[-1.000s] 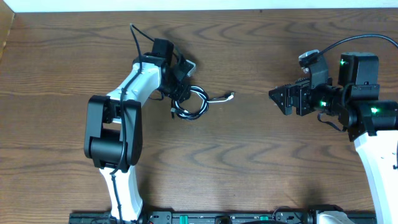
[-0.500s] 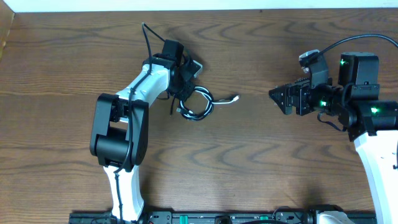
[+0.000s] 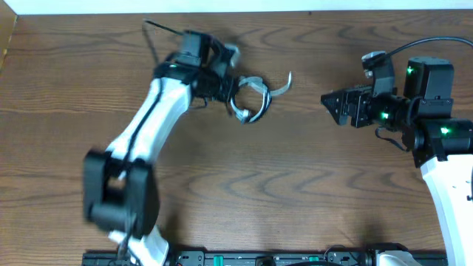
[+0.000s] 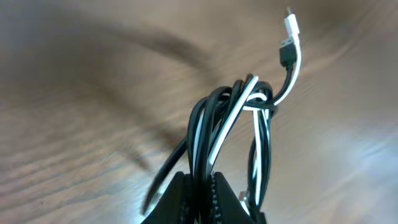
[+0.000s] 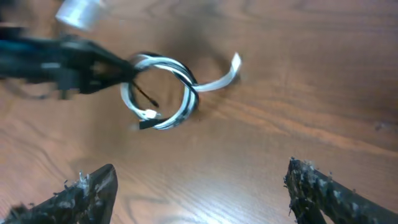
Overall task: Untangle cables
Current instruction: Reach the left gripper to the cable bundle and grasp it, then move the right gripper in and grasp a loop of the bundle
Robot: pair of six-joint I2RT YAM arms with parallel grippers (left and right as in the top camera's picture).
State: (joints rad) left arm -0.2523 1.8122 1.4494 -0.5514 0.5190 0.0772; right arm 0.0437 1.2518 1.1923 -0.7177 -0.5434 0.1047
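The cables are a coiled bundle of black cords and one white cord, with a white plug end sticking out to the right. My left gripper is shut on the bundle and holds it above the table. In the left wrist view the bundle rises from my closed jaws, with plug ends at the top. My right gripper is open and empty, apart to the right of the bundle. The right wrist view shows the coil ahead of its spread jaws.
The wooden table fills the view. A thicker black robot wire loops off the left arm near the far edge. The right arm's base stands at the right side.
My left arm has swung up and to the right, lifting the cable bundle off the table toward the right gripper. The right gripper has barely moved.
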